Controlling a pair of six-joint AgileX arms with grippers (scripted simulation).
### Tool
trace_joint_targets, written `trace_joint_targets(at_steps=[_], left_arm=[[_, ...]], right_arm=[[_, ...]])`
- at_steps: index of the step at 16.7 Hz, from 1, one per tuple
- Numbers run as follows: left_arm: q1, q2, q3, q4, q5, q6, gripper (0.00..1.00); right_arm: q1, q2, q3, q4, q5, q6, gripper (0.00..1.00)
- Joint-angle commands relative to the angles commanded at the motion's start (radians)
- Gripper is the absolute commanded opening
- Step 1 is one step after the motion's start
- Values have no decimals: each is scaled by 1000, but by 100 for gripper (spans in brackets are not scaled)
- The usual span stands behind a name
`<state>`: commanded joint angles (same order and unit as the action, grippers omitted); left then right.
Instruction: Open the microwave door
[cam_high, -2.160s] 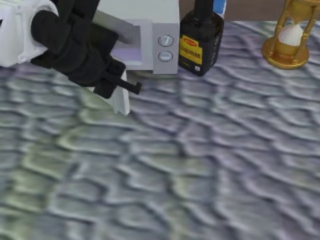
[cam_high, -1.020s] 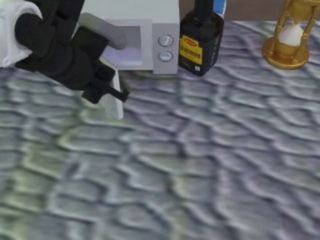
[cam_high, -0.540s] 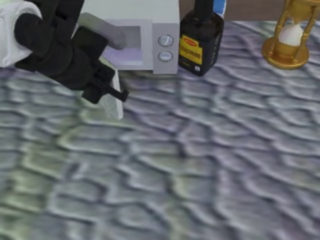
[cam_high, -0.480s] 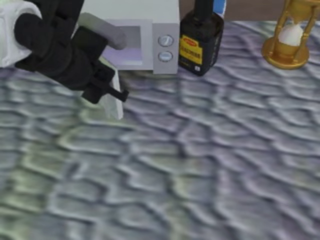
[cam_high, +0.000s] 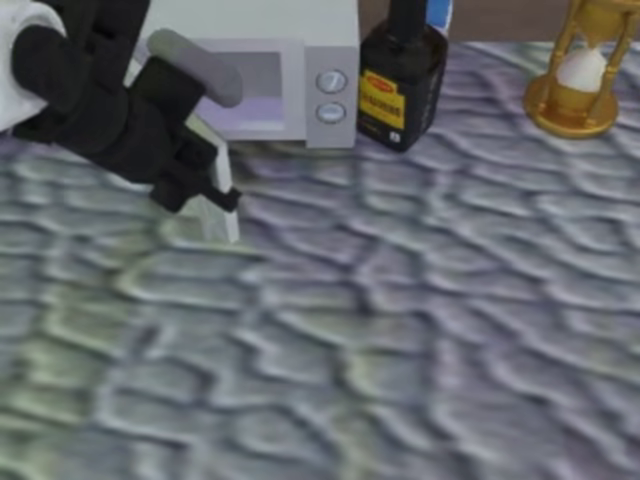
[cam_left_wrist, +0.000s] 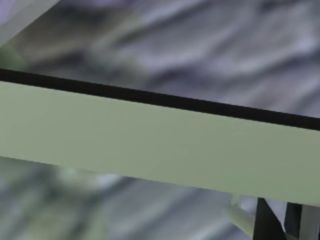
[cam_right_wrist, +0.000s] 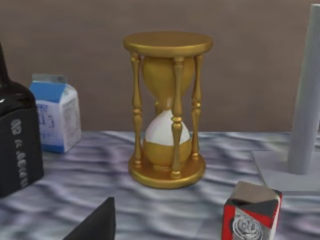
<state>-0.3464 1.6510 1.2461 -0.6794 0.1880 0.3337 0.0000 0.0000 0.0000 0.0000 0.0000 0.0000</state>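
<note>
Left gripper (cam_high: 205, 190) at the free edge of the open microwave door (cam_high: 222, 200)

The door stands swung out from the microwave (cam_high: 290, 75) at the table's (cam_high: 400, 320) far left, its cavity showing. The gripper's fingers look clenched on the door's edge, whose pale face (cam_left_wrist: 160, 145) fills the left wrist view. The right arm is out of the top view; its wrist camera faces a golden hourglass (cam_right_wrist: 168, 110), and whether its pincer is released or clenched I cannot tell

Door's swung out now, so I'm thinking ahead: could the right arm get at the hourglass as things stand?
Probably yes. The hourglass stands upright straight ahead in the right wrist view, with bare table before it. The small red, black and white box sits off to one side, apart from it.
</note>
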Motion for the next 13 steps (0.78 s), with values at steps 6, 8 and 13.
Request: trace_joint_targets(at_steps=[6, 8, 13], left_arm=[[43, -29, -21, -17, 51, 99, 0], [43, -29, -21, -17, 51, 99, 0], [43, -29, -21, -17, 51, 99, 0]], right_arm=[[0, 0, 0, 0, 0, 0, 100], [0, 0, 0, 0, 0, 0, 100], [0, 0, 0, 0, 0, 0, 100]])
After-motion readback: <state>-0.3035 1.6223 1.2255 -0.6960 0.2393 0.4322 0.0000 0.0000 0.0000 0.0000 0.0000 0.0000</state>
